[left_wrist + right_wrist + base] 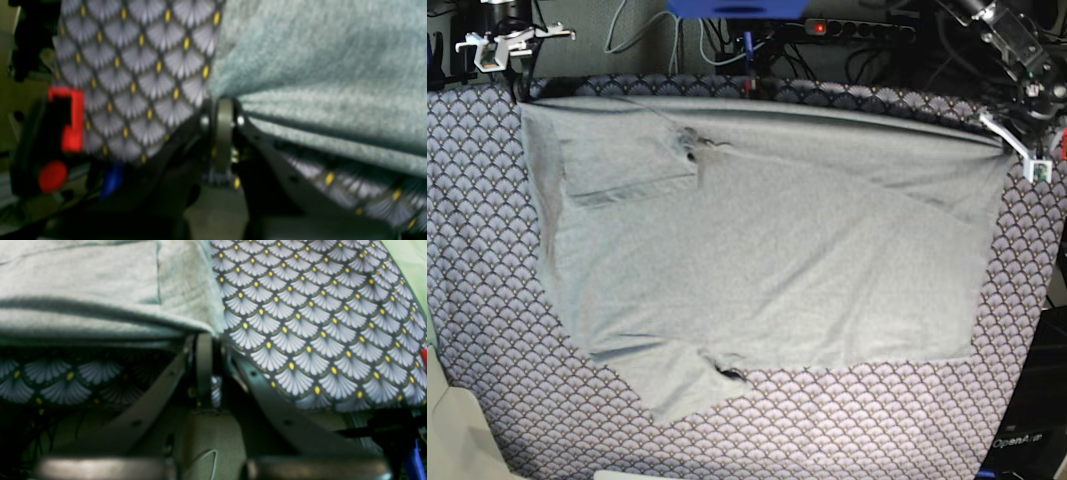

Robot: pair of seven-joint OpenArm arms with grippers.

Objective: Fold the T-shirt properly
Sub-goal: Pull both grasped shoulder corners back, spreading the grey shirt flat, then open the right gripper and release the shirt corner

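Base view shows the T-shirt (767, 250) spread over the purple scallop-patterned tablecloth (487, 330), its far edge lifted into a taut line running across the back of the table between the two arms. On that view's right, the left gripper (1012, 140) holds one far corner; on its left, the right gripper (522, 95) sits at the opposite far corner, though its fingertips are hard to make out there. Left wrist view confirms the left gripper (223, 106) is closed tight with grey knit fabric pinched at the tips, cloth draping away to the right. Right wrist view shows the same condition: the right gripper (204, 338) is clamped on a corner of the T-shirt (100, 283), the fabric hanging in a shallow sag above the tablecloth (317, 323). One sleeve (627, 165) lies turned in over the body near the far left; the other sleeve (692, 380) still sticks out at the near edge. Assessment: the work appears to be at an early fold, with both far corners secured and raised. No completed crosswise fold is evident; remaining, in my judgement, are carrying the held edge over the body, tucking the near sleeve, and squaring the final shape.
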